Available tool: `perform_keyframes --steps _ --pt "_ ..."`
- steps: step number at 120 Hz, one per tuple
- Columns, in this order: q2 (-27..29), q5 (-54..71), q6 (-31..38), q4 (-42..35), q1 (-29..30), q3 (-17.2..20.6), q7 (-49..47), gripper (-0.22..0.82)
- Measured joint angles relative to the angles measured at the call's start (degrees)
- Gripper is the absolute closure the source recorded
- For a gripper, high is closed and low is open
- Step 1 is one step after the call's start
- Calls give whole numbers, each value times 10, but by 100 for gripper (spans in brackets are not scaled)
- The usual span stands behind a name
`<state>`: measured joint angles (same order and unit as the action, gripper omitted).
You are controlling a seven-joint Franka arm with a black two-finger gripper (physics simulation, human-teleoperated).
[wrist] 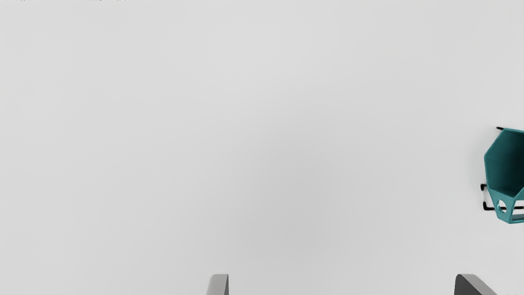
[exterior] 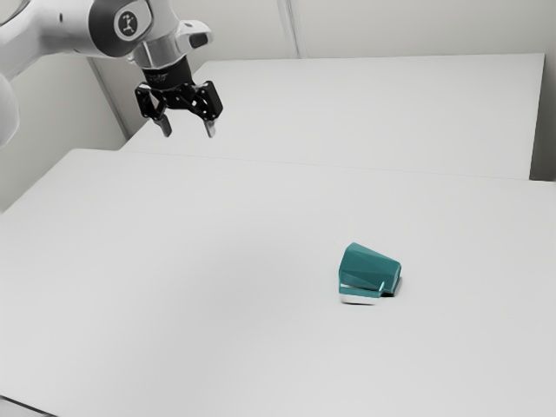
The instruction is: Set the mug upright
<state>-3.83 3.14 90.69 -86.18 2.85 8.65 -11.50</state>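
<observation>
A teal faceted mug (exterior: 368, 269) lies on its side on the white table, right of centre in the exterior view, its handle toward that view's bottom. High above the table at the exterior view's upper left, my gripper (exterior: 188, 130) hangs open, well apart from the mug. In the wrist view the mug (wrist: 505, 164) is cut off by the picture's edge, its hollow mouth facing the camera and its handle beside the mouth. Bare tabletop lies beneath the spread fingers of my gripper (wrist: 341, 282).
The white tabletop (exterior: 191, 287) surrounds the mug. Beyond its far edge stands another white surface (exterior: 373, 113), with pale walls behind. A dark line (exterior: 26, 406) crosses the exterior view's lower left corner.
</observation>
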Motion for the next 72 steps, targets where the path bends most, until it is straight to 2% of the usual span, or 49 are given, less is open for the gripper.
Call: perform_keyframes --steps 47,72 --pt "6 -16 4 -5 1 1 18 0" --pt "26 -137 24 -77 13 1 14 0"
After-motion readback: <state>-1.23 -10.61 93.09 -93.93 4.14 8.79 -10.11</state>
